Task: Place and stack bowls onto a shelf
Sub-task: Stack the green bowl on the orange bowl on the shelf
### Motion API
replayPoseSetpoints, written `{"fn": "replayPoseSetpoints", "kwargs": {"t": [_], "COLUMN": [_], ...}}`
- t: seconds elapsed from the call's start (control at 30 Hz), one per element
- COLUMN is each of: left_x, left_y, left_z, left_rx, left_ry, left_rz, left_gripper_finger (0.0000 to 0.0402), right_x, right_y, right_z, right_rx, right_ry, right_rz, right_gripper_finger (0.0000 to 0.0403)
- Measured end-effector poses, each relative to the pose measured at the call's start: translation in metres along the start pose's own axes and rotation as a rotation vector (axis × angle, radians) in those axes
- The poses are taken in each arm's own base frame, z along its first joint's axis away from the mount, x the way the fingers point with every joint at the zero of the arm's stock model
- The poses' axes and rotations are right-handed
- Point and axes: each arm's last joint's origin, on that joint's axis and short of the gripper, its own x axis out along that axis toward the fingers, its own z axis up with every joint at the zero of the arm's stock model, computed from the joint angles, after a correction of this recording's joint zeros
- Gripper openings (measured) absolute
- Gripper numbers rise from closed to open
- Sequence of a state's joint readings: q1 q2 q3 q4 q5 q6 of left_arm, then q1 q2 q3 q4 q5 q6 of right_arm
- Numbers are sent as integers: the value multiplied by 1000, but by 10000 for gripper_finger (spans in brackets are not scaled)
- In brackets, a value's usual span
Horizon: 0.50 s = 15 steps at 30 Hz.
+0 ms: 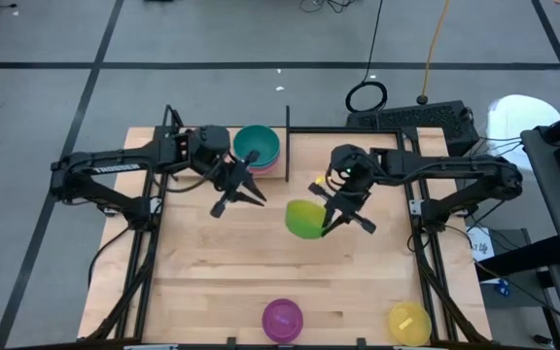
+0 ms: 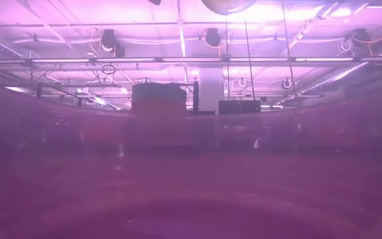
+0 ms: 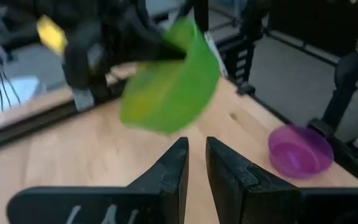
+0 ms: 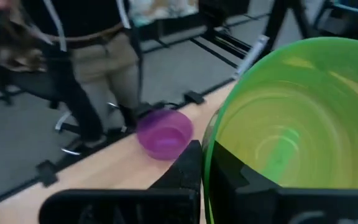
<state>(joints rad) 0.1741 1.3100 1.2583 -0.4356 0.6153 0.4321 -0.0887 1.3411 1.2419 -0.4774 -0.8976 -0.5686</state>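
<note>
Bowls are spread over the table [image 1: 212, 262] at this point: we see a teal bowl [image 1: 256, 143] nested on a pink bowl [image 1: 266, 165] at the far edge beside the left arm, a purple bowl [image 1: 282, 318] and a yellow bowl [image 1: 408, 322] along the near edge, and a lime green bowl [image 1: 304, 219] held up near the middle. The right gripper [image 1: 341, 216] is clamped on that green bowl's rim, one finger inside and one outside, so the bowl hangs tilted on its side above the wood; we judge it is being carried toward the stack rather than set down here. The left gripper [image 1: 258, 194] hovers just beside the teal and pink pair, its fingers a little apart and holding nothing, pointed toward the green bowl, probably waiting or clearing the way. Every bowl we can see into looks empty, apart from the pink one cradling the teal. Thin black rods [image 1: 288, 122] rise near the stack, likely the shelf frame. The low view is partly blocked, but it still shows the stack.
</note>
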Motion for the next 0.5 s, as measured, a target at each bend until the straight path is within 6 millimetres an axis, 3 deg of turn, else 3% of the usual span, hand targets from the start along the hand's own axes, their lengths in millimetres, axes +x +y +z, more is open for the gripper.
{"fn": "replayPoseSetpoints", "kwargs": {"t": [0.23,0.5], "left_x": [2,14], "left_y": [2,4], "left_z": [3,-5], "left_rx": [25,-61], "left_ry": [-37,-42], "left_rz": [-1,-139], "left_gripper_finger": [62,62], "right_x": [14,27], "right_y": [-10,-36], "right_z": [-8,-20], "right_rx": [-54,-86], "right_ry": [-88,-141], "right_rz": [149,137], "right_gripper_finger": [0,0]}}
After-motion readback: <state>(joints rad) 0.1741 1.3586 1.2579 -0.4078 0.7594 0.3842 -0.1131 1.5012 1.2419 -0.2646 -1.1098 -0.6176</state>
